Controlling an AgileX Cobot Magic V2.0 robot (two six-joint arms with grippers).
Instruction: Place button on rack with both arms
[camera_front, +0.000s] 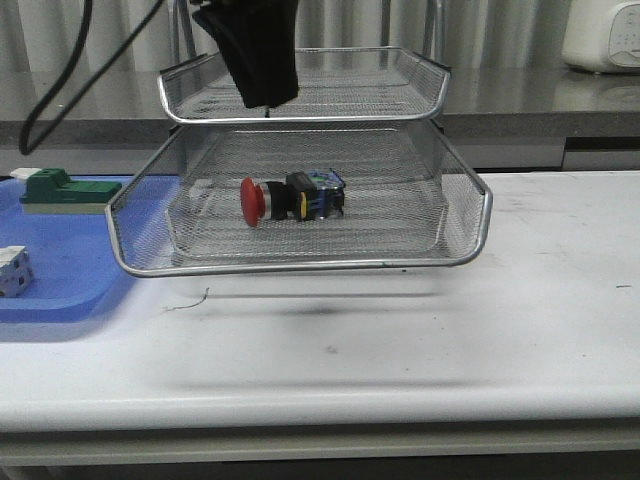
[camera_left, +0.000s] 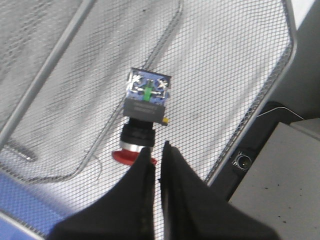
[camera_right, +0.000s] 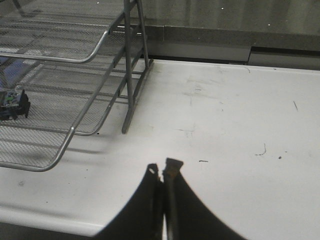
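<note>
Overhead, left arm (camera_front: 255, 50) above rack (camera_front: 300, 262), jaws closed, button (camera_front: 290, 198) inside

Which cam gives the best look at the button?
Front view: the button lies whole on its side in the rack, red head and body clear. Left wrist view shows it close, but the left gripper covers part of the head. Right wrist view catches only its body end.

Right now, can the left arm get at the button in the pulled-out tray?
Probably yes: the left pincer hangs shut right above the button, with only open tray around it.
</note>
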